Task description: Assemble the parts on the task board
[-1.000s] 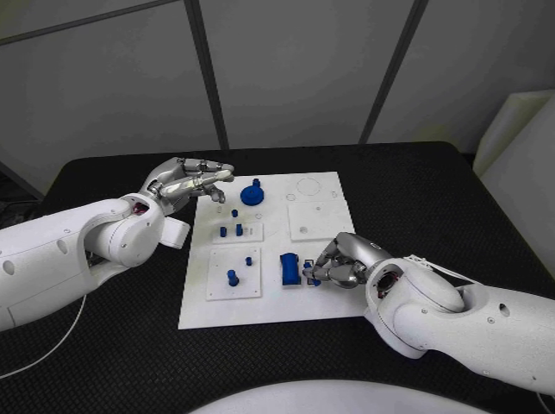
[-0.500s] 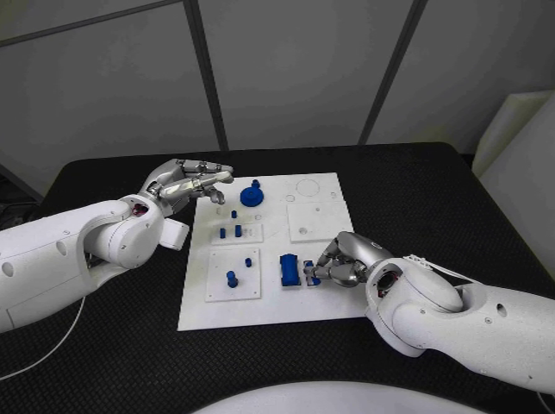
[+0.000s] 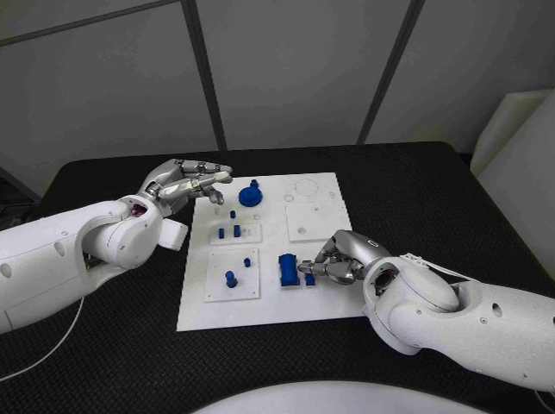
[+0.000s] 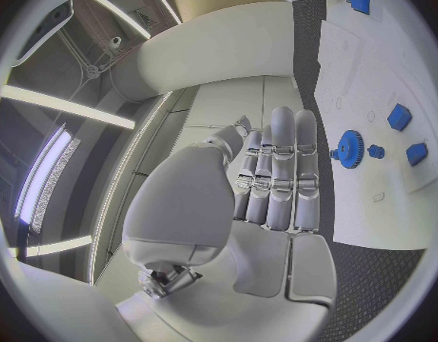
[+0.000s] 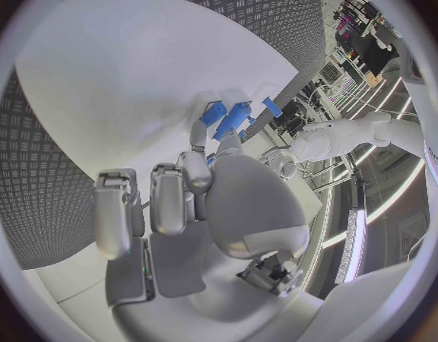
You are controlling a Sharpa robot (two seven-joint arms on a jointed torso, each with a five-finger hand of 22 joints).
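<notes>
Right hand (image 3: 333, 261) sits low over the near right part of the board (image 3: 339, 309), fingers curled in around a small blue peg (image 3: 310, 278), which it pinches just beside the tall blue block (image 3: 288, 269). The right wrist view shows the fingertips (image 5: 202, 129) closed against blue pieces (image 5: 229, 118), so I read the grip as narrow and holding the peg. Whether the peg is already seated in a hole or only touching the board, I cannot tell.

Left hand (image 3: 184, 183) hovers at the far left edge of the board, fingers partly curled, nothing in them. The left wrist view has its fingers (image 4: 280, 167) straight and close together, with the blue gear (image 4: 349, 144) beyond them, apart from the hand.

Other parts: gear at the far middle of the board, short pegs (image 3: 230, 230) on the left middle plate, two upright pegs (image 3: 232, 278) on the near left plate. Bench (image 3: 414, 190) is black and carries the board.

Judgement on the step: inserting the peg next to the block.
- Keep the peg upright; a tilt is likely to jam it at the hole's mouth.
- Press straight down, lightly, and let the peg find the hole.
- Watch the block: the fingers are nearly against it and could nudge it.
- The board looks free to slide; the left hand could press on its edge to steady it.
- Release only once the peg stands by itself.
</notes>
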